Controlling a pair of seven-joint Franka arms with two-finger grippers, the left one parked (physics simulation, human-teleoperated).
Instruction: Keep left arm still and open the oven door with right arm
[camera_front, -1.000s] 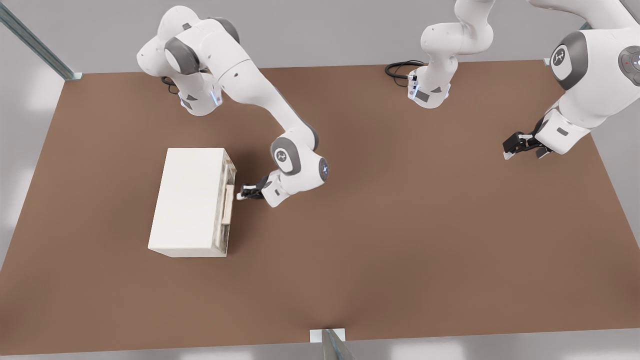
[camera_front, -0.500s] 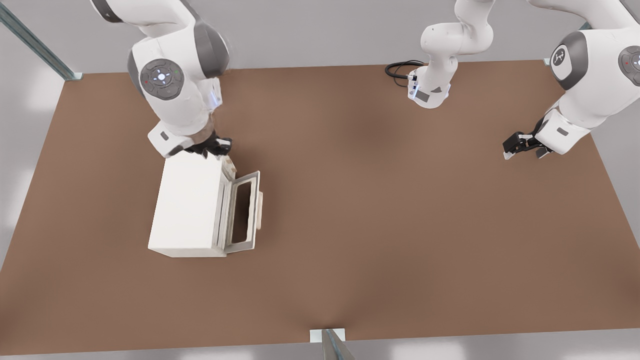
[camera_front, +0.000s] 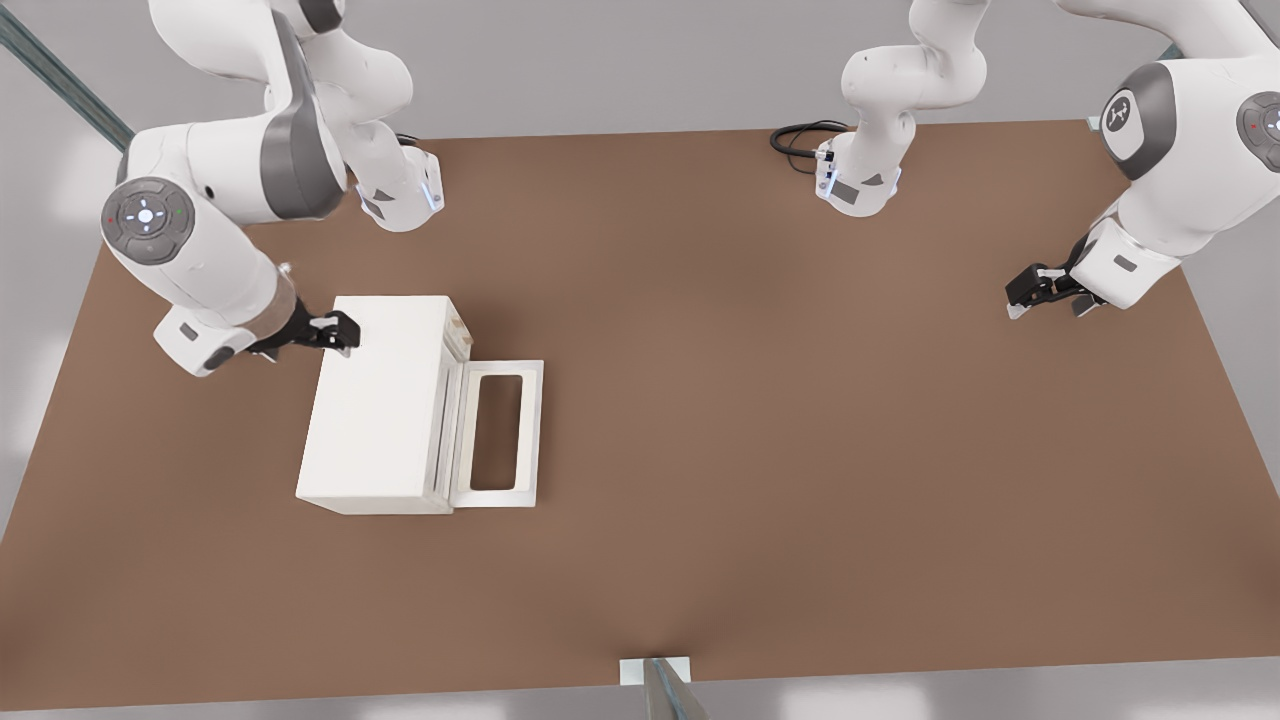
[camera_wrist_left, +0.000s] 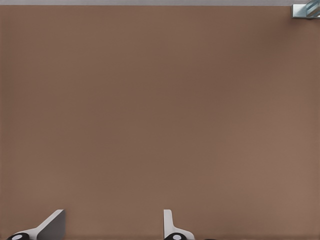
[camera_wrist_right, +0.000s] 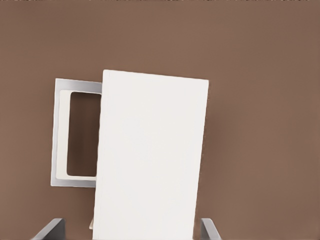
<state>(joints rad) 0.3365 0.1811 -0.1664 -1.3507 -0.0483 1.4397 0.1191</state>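
- No readable words, numbers or brand names are found on the oven (camera_front: 378, 400), its door (camera_front: 498, 432) or the table (camera_front: 800, 450).
- A small dark emblem is seen on a grey joint cap (camera_front: 1120, 108), but it cannot be read.

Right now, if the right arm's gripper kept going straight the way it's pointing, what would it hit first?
Probably the oven. The gripper, fingers open, points at its top near the back edge. Its height above the top is unclear, so it might pass over.
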